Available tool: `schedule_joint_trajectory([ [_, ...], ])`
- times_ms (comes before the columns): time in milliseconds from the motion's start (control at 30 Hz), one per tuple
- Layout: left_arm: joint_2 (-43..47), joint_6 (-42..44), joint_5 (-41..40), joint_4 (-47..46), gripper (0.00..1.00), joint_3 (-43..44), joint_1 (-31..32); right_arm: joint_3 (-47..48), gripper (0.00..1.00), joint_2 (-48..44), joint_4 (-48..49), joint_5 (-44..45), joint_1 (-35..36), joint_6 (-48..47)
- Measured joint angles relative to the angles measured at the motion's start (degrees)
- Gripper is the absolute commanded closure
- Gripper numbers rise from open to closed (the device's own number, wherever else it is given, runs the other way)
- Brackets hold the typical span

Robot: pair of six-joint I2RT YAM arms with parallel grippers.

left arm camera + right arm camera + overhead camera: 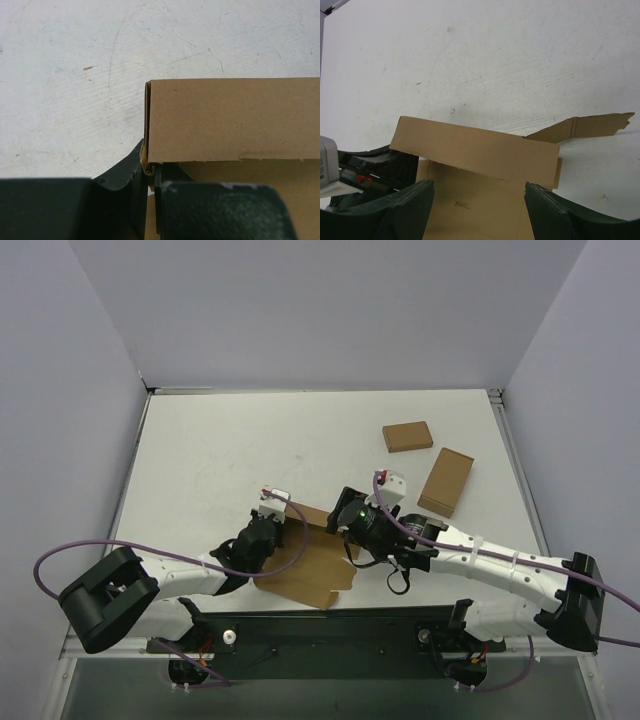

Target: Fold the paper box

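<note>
L gripper (149, 172) clamps the paper box (230, 120) at a wall corner; R gripper (477, 194) gapes above it. Risk: an off-centre squeeze could buckle the wall.

There was one paper box (310, 570), partly folded. Two small brown boxes lay beyond it: the far small box (407, 436) and the near small box (446, 482). Two arms showed, the left arm (190, 580) and the right arm (480, 558), over one table (220, 450).
</note>
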State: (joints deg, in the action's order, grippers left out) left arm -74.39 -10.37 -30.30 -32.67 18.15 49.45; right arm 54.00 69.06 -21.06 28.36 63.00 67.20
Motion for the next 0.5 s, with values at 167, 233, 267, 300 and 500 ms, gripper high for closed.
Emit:
schedule_joint_trajectory([
  [167,0.0,0.0,-0.22,-0.02,1.0,0.0,0.02,1.05,0.26,3.19,-0.59,1.6,-1.31,-2.01],
  [233,0.0,0.02,-0.33,-0.02,1.0,0.0,0.02,0.31,0.26,3.39,0.72,0.79,-3.28,-2.73],
  [267,0.0,0.02,-0.33,-0.02,1.0,0.0,0.02,-0.39,0.26,3.32,1.62,0.42,-4.33,-2.89],
  [300,0.0,0.0,-0.35,0.0,1.0,0.0,0.02,-1.38,0.26,3.28,2.89,-0.31,-5.29,-2.97],
  [500,0.0,0.02,-0.35,-0.02,1.0,0.0,0.02,-7.56,0.26,3.23,8.09,-5.6,-8.72,-2.86],
])
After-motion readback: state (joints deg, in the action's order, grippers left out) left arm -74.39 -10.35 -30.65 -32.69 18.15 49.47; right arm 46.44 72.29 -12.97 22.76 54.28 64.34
